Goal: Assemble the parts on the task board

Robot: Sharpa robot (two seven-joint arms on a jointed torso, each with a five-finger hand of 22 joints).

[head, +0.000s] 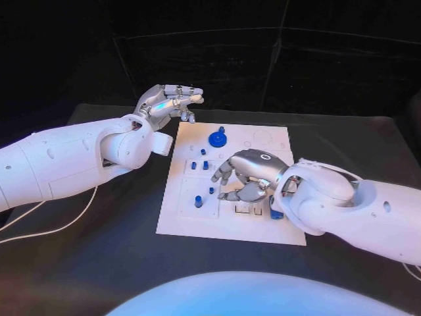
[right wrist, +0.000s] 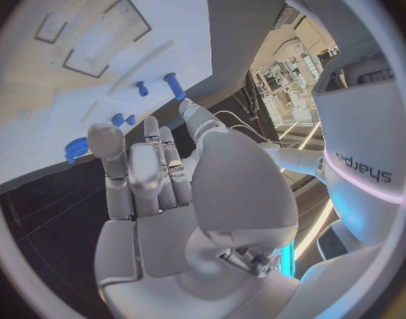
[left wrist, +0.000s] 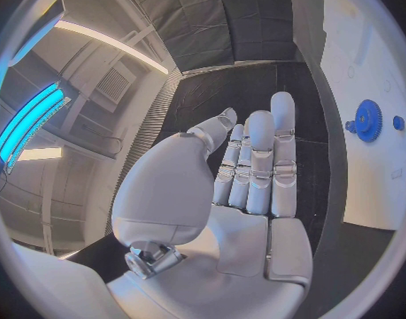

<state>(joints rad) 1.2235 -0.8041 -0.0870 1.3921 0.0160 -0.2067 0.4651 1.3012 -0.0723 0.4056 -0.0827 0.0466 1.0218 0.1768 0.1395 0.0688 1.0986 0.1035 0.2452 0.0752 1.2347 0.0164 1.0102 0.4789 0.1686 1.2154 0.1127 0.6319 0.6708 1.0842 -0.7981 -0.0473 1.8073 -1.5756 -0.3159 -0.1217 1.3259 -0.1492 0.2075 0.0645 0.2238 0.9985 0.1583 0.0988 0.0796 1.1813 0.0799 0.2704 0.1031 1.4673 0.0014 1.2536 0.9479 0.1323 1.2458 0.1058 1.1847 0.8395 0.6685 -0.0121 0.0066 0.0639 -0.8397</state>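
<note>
The white task board (head: 268, 139) lies in the middle of the black table. A blue gear (head: 218, 138) stands near its far edge, and small blue pegs (head: 199, 166) stand along its left side. My right hand (head: 244, 174) hovers over the board's middle with its fingers bent down toward the small blue pegs, and it holds nothing. A blue part (head: 275, 214) shows by its wrist. My left hand (head: 168, 102) is raised beyond the board's far left corner, empty. In the left wrist view its fingers (left wrist: 260, 163) are straight, with the gear (left wrist: 368, 120) beyond them.
In the right wrist view, my right hand (right wrist: 159, 184) faces the board (right wrist: 79, 49), with blue pegs (right wrist: 173, 85) and the gear (right wrist: 76, 149) past the fingertips. White cables (head: 40, 230) lie on the table at the left. Black table surrounds the board.
</note>
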